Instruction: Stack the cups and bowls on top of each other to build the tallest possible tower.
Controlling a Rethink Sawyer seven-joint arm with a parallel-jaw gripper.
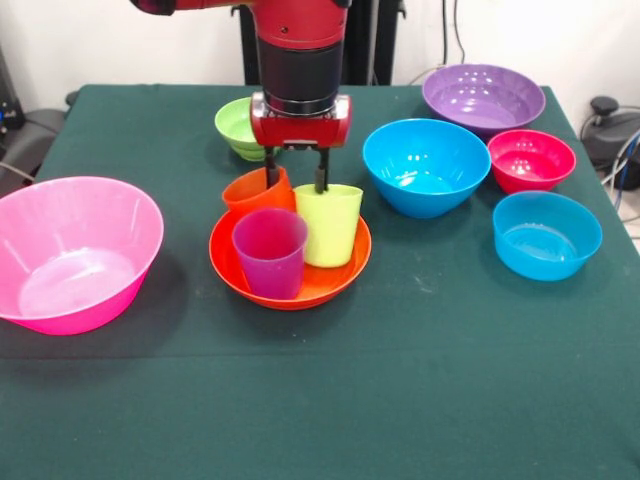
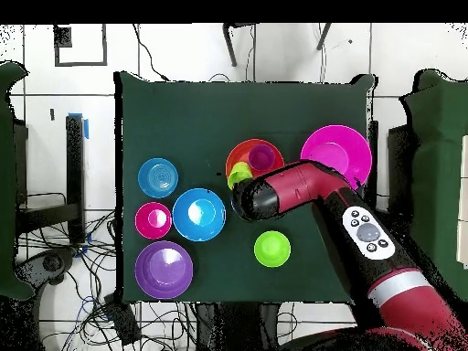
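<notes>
We see the jaws [image 1: 296, 182] spread, their tips hanging at the rims of the orange cup [image 1: 258, 189] and the lime cup [image 1: 328, 222]. Both cups and the purple cup [image 1: 270, 251] stand in the orange bowl [image 1: 290, 285]. The other bowls sit apart on the bench [image 1: 400, 380].

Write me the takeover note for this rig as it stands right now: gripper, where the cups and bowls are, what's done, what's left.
Gripper: open, fingers down at the rims of the orange cup and lime green cup; holding nothing.
Cups: all three, including the purple cup, stand side by side in the orange bowl, mid-table.
Other bowls, each separate on the table: pink bowl, small green bowl, blue bowl, purple bowl, red bowl, light blue bowl.
Done: no tower yet.
Left: essentially all stacking.
</notes>
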